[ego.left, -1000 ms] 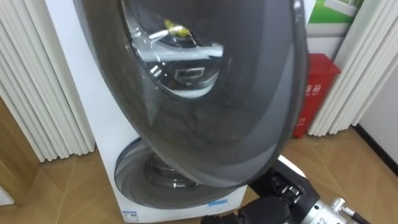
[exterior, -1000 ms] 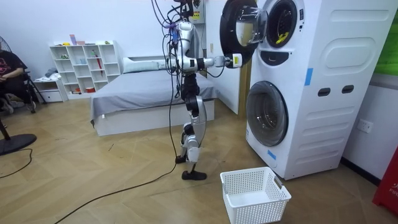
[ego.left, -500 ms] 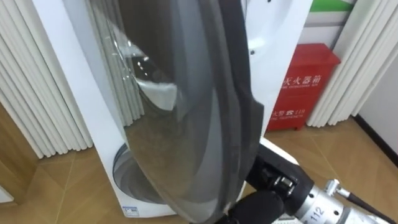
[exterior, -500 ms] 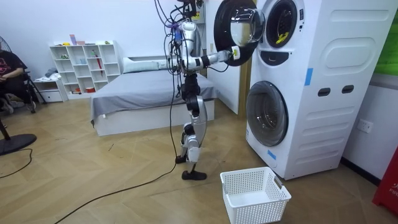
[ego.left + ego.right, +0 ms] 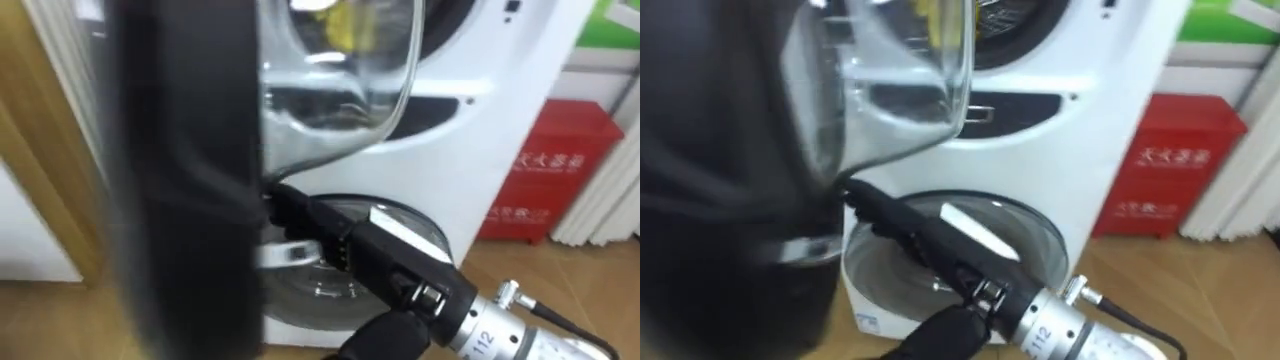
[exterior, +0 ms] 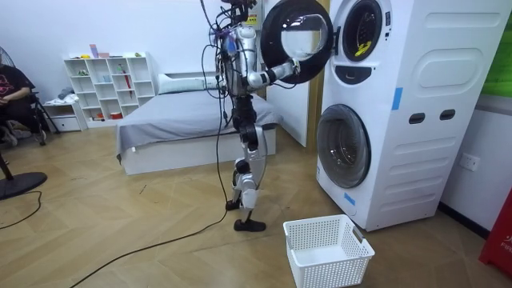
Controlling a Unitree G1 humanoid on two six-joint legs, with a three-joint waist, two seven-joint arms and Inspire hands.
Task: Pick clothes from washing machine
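The upper washing machine's round door (image 6: pixel 296 36) stands swung wide open. Its dark rim (image 5: pixel 180 180) is close at the left of the eye views, and its glass bowl (image 5: pixel 340 90) bulges at top centre. My right hand (image 5: pixel 330 240) reaches from the lower right, open, with straight fingers (image 5: pixel 875 212) against the door's inner rim. A yellow garment (image 6: pixel 362 50) lies inside the upper drum, and the same yellow garment (image 5: pixel 345 20) shows at the top edge, by the glass. I stand upright facing the stacked machines, right arm stretched toward the door.
The lower machine's round door (image 6: pixel 342 146) is closed. A white laundry basket (image 6: pixel 328 250) sits on the wood floor in front of it. A red box (image 5: pixel 550 180) stands right of the machines. A bed (image 6: pixel 184 128) and a white shelf (image 6: pixel 108 84) lie behind me.
The door has swung further open toward the left with my right hand following its rim. The drum opening and the yellow garment have come into sight, and the eye views have shifted.
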